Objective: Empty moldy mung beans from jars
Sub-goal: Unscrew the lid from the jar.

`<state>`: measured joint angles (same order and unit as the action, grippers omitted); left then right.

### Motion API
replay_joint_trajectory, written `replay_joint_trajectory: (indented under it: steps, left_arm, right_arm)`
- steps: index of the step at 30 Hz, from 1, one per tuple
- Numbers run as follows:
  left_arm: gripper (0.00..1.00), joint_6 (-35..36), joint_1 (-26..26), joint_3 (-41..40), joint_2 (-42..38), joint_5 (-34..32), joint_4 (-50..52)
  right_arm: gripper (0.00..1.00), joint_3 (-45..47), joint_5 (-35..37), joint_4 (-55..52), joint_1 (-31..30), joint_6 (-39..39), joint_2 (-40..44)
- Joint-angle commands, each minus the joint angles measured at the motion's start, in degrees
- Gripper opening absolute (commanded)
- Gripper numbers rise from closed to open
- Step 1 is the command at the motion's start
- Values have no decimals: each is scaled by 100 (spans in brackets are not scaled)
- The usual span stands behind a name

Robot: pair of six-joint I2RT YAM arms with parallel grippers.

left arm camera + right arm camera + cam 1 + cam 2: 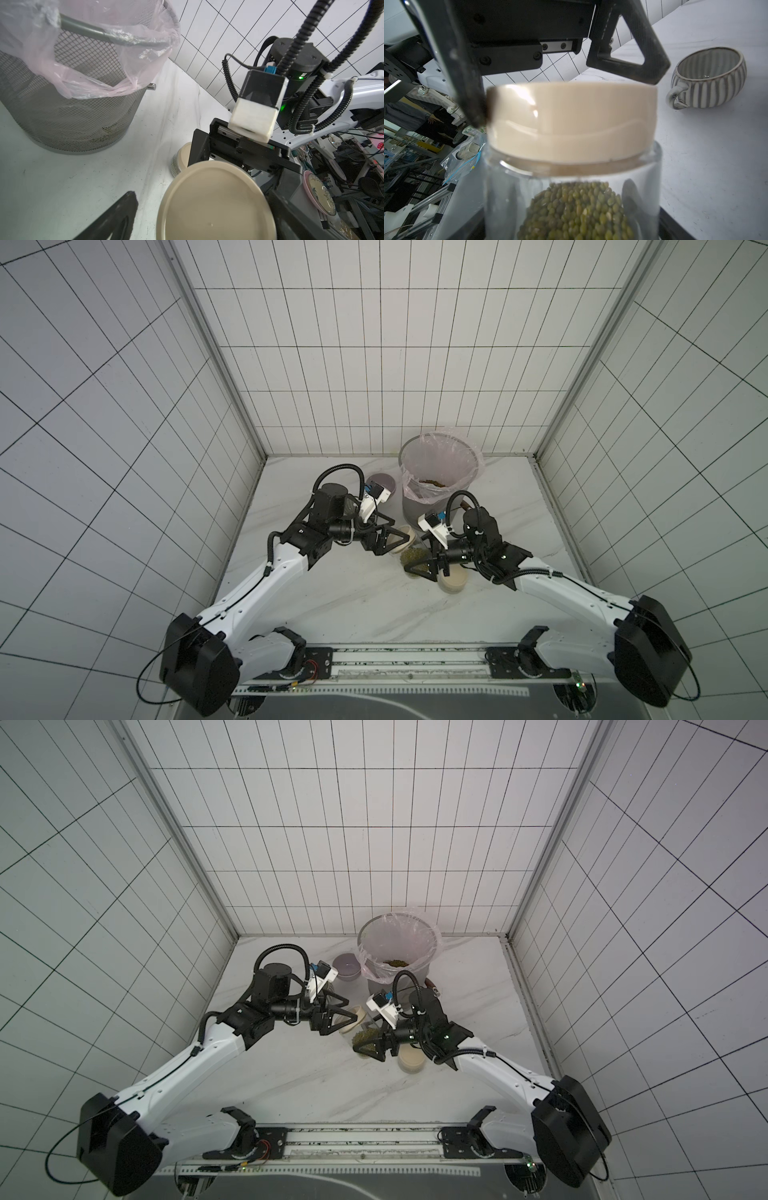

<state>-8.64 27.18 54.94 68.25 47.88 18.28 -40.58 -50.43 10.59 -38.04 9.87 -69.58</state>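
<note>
Right wrist view: jar (571, 197) part-filled with mung beans (577, 212), beige lid (571, 124) on. My right pincer (419, 563) grips the glass body, tilted, over the tabletop (332, 593) near the bin (415, 510). My left pincer (565, 101) stands open astride the lid; one finger (471, 93) touches its side, the other looks clear. Step in hand, as I judge: uncapping. Next: close left on the lid, twist it off against my right hold, then tip over the bin, where some beans already lie.

Pink-lined mesh bin (415, 514), ribbed mug (716, 91)
</note>
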Motion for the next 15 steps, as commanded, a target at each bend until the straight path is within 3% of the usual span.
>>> replay_joint_trajectory:
  steps: [1, 6, 11, 15]
  left_arm:
    - [98, 307, -38, 74, -54, -472, 265]
    - [98, 44, -20, 41, 100, 191, 156]
    - [98, -766, -30, -226, 174, 844, -706]
    - [97, -924, -28, -173, 353, 1092, -643]
  right_arm:
    - [67, -513, -292, 394, -122, -284, 221]
    - [66, -546, -185, 348, -129, -380, 238]
    - [66, -556, 14, 346, -139, -536, 291]
    - [66, -574, 175, 344, -150, -662, 298]
